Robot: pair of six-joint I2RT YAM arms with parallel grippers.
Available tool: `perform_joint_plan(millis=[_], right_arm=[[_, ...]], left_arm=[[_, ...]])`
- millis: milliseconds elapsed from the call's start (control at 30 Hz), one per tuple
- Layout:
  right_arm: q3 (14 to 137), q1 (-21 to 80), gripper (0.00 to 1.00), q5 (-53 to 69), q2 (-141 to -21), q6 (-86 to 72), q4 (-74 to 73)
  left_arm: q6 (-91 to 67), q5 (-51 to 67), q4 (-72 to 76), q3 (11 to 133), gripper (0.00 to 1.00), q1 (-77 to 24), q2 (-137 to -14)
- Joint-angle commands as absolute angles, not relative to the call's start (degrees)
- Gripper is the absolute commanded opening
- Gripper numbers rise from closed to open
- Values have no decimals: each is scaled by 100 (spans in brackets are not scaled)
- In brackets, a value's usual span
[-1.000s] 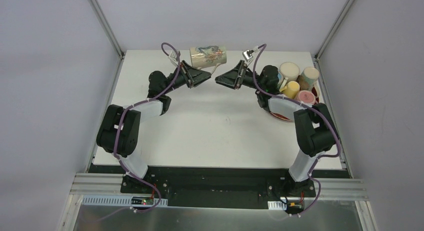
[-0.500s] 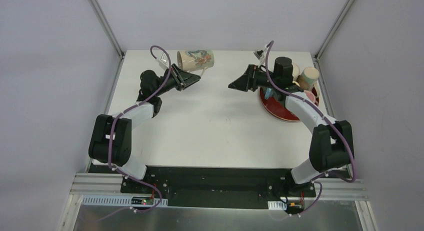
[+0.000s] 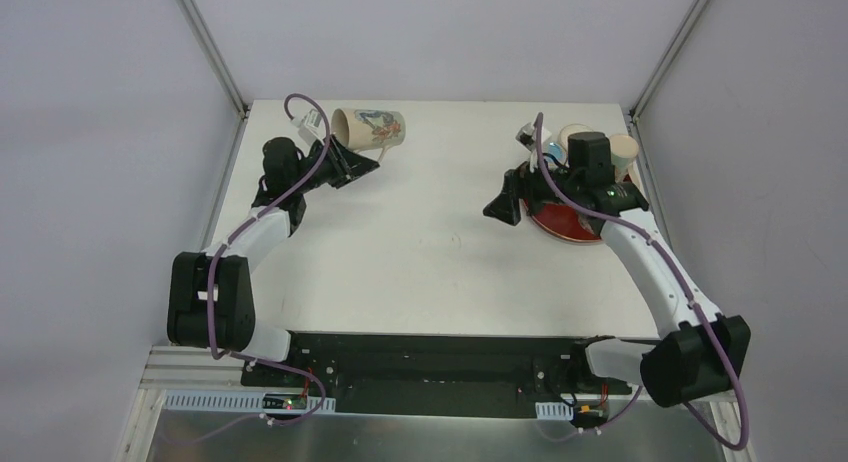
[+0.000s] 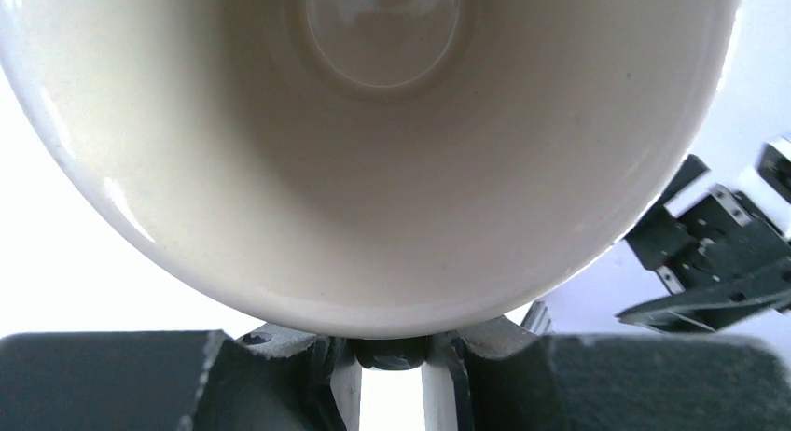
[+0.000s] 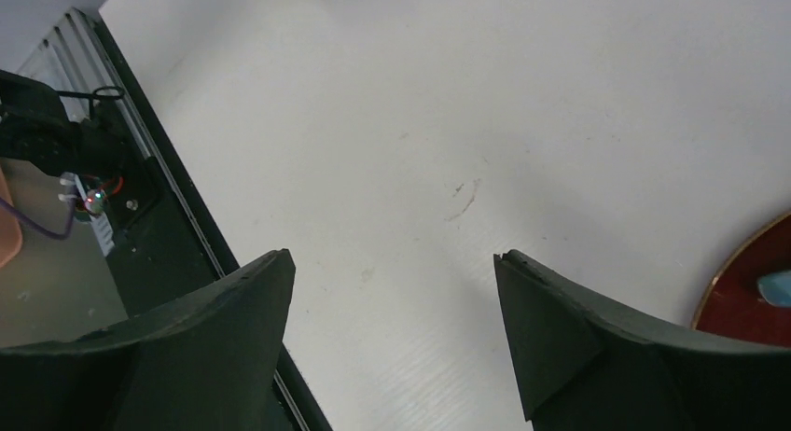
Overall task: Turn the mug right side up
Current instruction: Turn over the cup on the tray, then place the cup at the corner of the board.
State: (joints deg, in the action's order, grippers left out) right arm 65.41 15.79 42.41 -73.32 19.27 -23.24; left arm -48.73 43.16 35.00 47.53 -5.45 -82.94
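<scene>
The mug (image 3: 370,128) is cream with a coloured drawing on its wall. It lies on its side in the air over the table's back left, mouth to the left. My left gripper (image 3: 358,163) is shut on the mug's handle, below the mug. In the left wrist view the mug's pale inside (image 4: 382,142) fills the frame, and the left gripper (image 4: 392,345) reaches under the rim to hold the handle. My right gripper (image 3: 497,208) hangs open over the table just left of the plate. In its own view the right gripper (image 5: 392,263) holds nothing.
A dark red plate (image 3: 556,225) lies at the back right, its edge (image 5: 757,263) showing in the right wrist view, with several cups (image 3: 622,152) standing on it. The table's black front rail (image 5: 173,216) runs along the near edge.
The left arm has carried the mug leftward toward the back left corner. The right gripper has drawn away from the mug, down and to the right, and its jaws have spread wider.
</scene>
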Motion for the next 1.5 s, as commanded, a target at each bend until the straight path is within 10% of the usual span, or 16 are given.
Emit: perform_joint_plan(millis=[0,600,1467], right_arm=[[6290,1590,87,3927,-6615,3101,-3156],[5461,1585,89,3599,-5905,3480,-2847],[4987,1523,99,3815,-5522,3827,-2681]], left_arm=[[-3832,4363,3512,5199,0,-373,-7679],[-831,3689,-539,6791,0,121,-7719],[969,1604,-2313,7529,0,377,-8297]])
